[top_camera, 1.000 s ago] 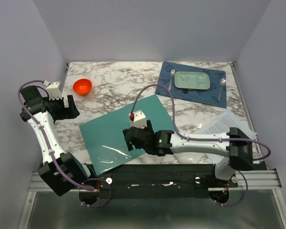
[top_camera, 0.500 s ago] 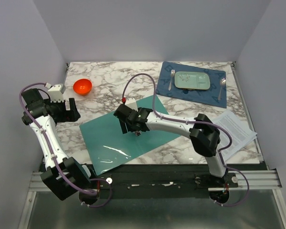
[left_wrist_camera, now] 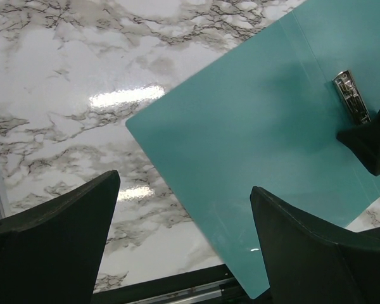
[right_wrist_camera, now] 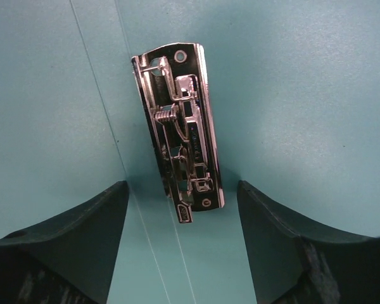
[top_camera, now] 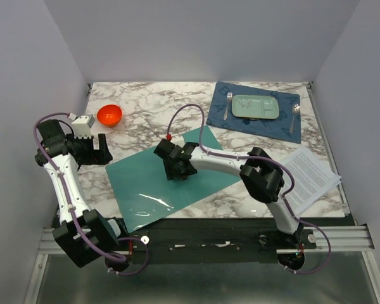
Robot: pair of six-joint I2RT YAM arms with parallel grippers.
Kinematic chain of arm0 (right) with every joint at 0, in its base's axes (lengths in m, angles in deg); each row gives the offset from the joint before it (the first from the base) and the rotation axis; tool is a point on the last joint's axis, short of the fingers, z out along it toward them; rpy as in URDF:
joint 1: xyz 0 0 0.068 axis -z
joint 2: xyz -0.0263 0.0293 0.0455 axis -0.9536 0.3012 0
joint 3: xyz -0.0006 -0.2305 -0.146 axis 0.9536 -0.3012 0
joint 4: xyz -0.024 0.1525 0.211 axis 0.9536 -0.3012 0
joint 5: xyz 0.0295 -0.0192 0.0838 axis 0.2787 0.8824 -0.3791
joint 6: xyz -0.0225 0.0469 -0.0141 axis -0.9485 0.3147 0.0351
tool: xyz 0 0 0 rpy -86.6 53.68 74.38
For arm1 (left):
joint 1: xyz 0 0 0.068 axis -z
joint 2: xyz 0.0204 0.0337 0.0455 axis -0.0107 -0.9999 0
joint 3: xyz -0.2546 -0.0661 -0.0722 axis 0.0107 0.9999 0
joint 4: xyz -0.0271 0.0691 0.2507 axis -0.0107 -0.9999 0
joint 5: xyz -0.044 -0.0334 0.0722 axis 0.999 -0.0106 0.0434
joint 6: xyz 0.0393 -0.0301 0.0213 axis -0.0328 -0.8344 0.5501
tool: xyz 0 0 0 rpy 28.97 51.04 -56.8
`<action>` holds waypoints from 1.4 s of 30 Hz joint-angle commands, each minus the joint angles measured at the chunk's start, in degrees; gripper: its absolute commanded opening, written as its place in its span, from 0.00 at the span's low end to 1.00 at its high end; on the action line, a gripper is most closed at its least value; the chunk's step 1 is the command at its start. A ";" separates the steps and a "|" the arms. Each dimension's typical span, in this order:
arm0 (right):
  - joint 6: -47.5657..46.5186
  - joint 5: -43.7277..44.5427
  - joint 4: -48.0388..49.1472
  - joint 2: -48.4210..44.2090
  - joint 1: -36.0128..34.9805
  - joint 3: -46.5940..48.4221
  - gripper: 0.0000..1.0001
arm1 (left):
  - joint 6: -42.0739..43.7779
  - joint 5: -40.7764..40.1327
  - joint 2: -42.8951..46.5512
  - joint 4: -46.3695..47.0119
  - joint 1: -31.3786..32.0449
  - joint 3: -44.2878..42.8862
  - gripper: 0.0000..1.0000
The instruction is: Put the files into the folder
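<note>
The folder (top_camera: 145,183) lies spread open with its inner side up, so the metal clip (right_wrist_camera: 180,130) at its spine is exposed; the right gripper (top_camera: 177,168) hangs directly over that clip, fingers well apart on either side and gripping nothing, likely placed to work the clip's lever before any paper goes in; the left gripper (top_camera: 104,152) hovers just off the folder's left corner, spread to its widest and empty, probably ready to steady the cover; the files (top_camera: 311,178) lie well to the right of the folder, not yet inside.
</note>
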 commanded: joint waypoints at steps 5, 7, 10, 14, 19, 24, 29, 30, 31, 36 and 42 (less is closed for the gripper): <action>4.48 -2.40 -1.68 1.11 1.45 1.03 0.69 | 0.97 0.49 1.92 -1.87 4.02 1.96 0.99; 6.67 -1.96 -2.29 1.37 1.54 0.42 0.65 | 0.71 0.58 2.18 -1.78 4.64 2.31 0.99; 10.09 -1.26 -3.09 1.28 1.71 -1.60 0.57 | 0.44 0.49 2.53 -1.69 5.60 2.75 0.99; 14.58 -0.55 -3.09 -0.12 2.15 -5.29 0.51 | 0.44 0.49 2.89 -1.60 5.87 3.10 0.99; 20.90 0.85 -0.98 -3.98 2.33 -12.32 0.44 | 1.05 0.23 3.59 -1.60 6.13 3.98 0.99; 25.93 1.91 2.52 -9.17 2.41 -21.62 0.38 | 1.32 0.40 3.94 -1.51 6.22 4.07 0.99; 24.97 1.91 3.77 -10.58 2.33 -24.37 0.39 | 1.50 0.14 4.55 -1.51 6.31 4.07 0.99; 24.61 1.91 4.03 -10.76 2.33 -24.55 0.39 | 1.58 -0.03 4.64 -1.51 6.31 4.07 0.99; 23.74 1.99 4.29 -10.84 2.33 -24.90 0.40 | 1.58 -0.12 4.99 -1.51 6.22 4.07 0.99; 19.70 3.05 5.18 -11.81 2.50 -24.38 0.43 | 1.67 -0.47 5.79 -1.60 6.22 4.07 0.99; 11.35 2.79 5.09 -10.41 2.85 -21.21 0.41 | 2.11 -1.44 7.28 -1.69 6.22 4.16 0.99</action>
